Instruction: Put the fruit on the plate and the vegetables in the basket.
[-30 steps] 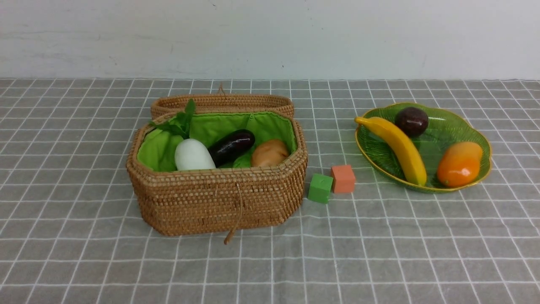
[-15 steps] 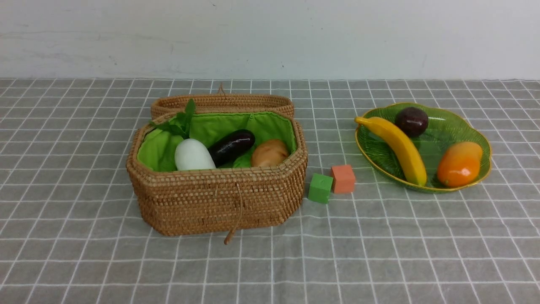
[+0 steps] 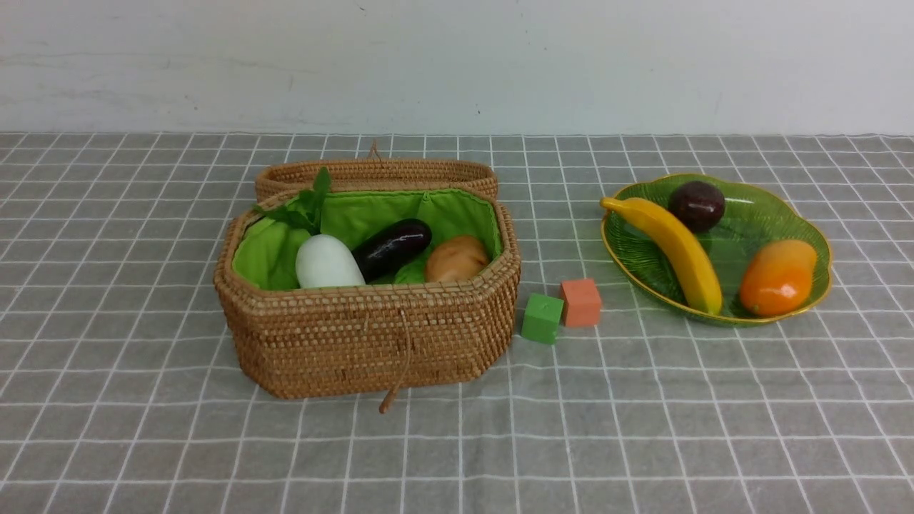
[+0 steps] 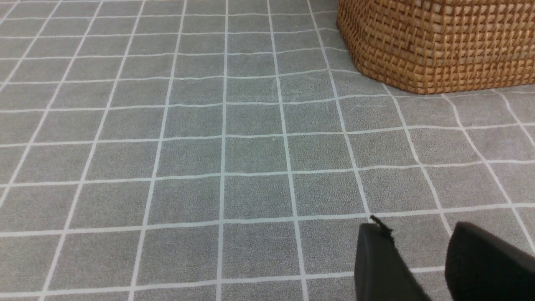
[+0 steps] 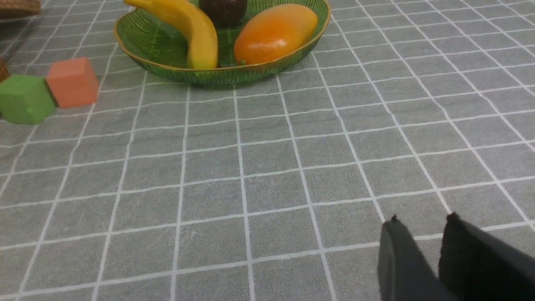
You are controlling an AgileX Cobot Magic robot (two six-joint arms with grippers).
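Though nothing lies between them, both pincers, left (image 4: 418,234) and right (image 5: 420,223), narrowly parted, empty.

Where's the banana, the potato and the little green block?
banana (image 3: 675,246), front view, middle of its yellow body.
potato (image 3: 457,259), front view, middle of its brown skin.
green block (image 3: 542,318), front view, its front face.

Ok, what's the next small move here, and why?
Probably none; I'd leave both arms parked. Banana, mango and dark fruit lie on the plate; radish, eggplant and potato sit in the basket. Only the green cube and orange cube are loose, and the left gripper and right gripper look empty.
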